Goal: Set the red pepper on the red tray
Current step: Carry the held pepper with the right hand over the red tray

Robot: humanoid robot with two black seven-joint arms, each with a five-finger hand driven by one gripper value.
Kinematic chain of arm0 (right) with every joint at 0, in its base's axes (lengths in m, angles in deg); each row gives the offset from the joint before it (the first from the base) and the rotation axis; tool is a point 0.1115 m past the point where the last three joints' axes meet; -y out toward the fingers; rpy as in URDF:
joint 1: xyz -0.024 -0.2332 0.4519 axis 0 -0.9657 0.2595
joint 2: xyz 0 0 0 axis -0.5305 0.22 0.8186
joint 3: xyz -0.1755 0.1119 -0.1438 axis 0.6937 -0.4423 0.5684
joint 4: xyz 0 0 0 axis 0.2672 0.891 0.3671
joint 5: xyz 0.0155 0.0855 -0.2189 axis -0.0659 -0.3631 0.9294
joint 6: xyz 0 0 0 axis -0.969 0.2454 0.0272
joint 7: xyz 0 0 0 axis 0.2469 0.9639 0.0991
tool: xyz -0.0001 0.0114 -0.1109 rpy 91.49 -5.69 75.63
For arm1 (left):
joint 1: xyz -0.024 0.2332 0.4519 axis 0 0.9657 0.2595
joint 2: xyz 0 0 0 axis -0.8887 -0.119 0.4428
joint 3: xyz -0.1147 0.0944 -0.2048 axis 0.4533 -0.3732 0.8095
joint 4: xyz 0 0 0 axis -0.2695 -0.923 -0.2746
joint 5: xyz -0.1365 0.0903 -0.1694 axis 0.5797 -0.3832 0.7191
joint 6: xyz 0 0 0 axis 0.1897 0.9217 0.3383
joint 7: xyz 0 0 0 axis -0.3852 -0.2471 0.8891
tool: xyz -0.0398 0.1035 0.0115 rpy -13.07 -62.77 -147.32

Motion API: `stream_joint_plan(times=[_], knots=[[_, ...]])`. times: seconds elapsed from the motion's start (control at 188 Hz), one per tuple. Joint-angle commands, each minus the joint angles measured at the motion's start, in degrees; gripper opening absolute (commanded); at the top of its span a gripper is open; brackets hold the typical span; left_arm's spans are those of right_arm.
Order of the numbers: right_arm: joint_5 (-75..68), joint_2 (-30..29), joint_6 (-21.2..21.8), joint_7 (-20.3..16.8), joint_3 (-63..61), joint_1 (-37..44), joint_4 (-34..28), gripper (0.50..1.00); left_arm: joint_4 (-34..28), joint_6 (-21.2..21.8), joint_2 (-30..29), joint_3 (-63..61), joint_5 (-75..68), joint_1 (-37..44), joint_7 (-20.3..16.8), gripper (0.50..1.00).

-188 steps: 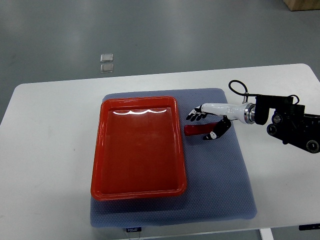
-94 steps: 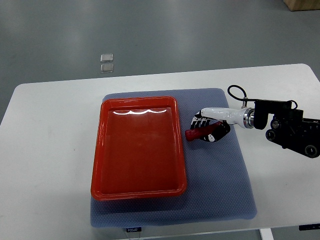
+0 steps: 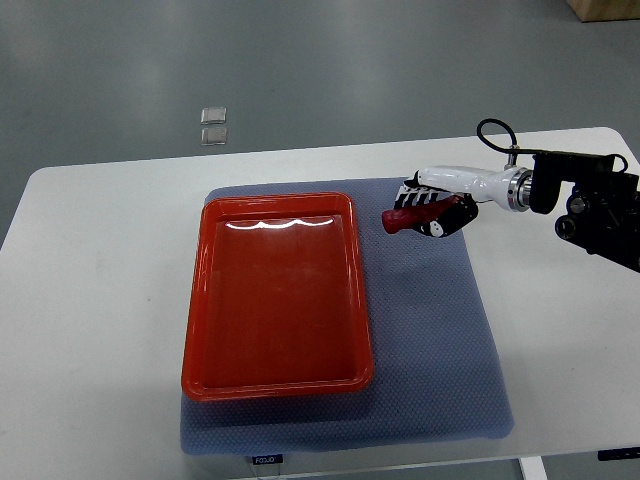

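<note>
**Pepper grasped, tray not yet reached**

Top view: the slender red pepper [image 3: 408, 214] is shown clasped in the fingers of the white-and-black right hand [image 3: 437, 207], above the blue-grey mat [image 3: 430, 330], just beside the empty rectangular red plastic tray [image 3: 278, 294]. Pickup is judged done; transfer and release remain.

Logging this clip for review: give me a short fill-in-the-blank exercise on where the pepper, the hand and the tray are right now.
1. The right hand has its fingers closed on the ____.
2. The red tray holds ____.
3. The red pepper is to the ____ of the tray in the picture.
4. The tray rests on a blue-grey ____ spread over the white table.

Missing words: red pepper; nothing; right; mat
</note>
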Motion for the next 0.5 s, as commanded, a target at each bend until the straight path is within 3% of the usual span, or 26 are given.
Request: stream_joint_plan(times=[0.0, 0.282, 0.33, 0.394, 0.399, 0.495], knots=[[-1.1, 0.0, -0.1, 0.0, -0.1, 1.9, -1.5, 0.500, 0.0, 0.0, 0.0, 0.0, 0.0, 0.0, 0.0, 1.000], [-4.4, -7.2, -1.7, 0.2, -0.1, 3.3, -0.9, 0.500, 0.0, 0.0, 0.0, 0.1, 0.0, 0.0, 0.0, 1.000], [-4.5, -11.8, -2.6, 0.2, 0.1, 3.3, 0.8, 0.500, 0.0, 0.0, 0.0, 0.1, 0.0, 0.0, 0.0, 1.000], [-4.5, -12.2, -2.6, 0.2, 0.1, 3.2, 1.0, 0.500, 0.1, 0.0, 0.0, 0.1, 0.0, 0.0, 0.0, 1.000], [-4.4, -14.7, -2.6, 0.2, 0.2, 2.8, 2.2, 0.500, 0.1, 0.0, 0.0, 0.1, 0.0, 0.0, 0.0, 1.000], [-4.2, -17.8, -2.8, 0.2, 0.2, 2.0, 3.7, 0.500, 0.2, -0.1, 0.0, 0.2, 0.0, 0.0, 0.0, 1.000]])
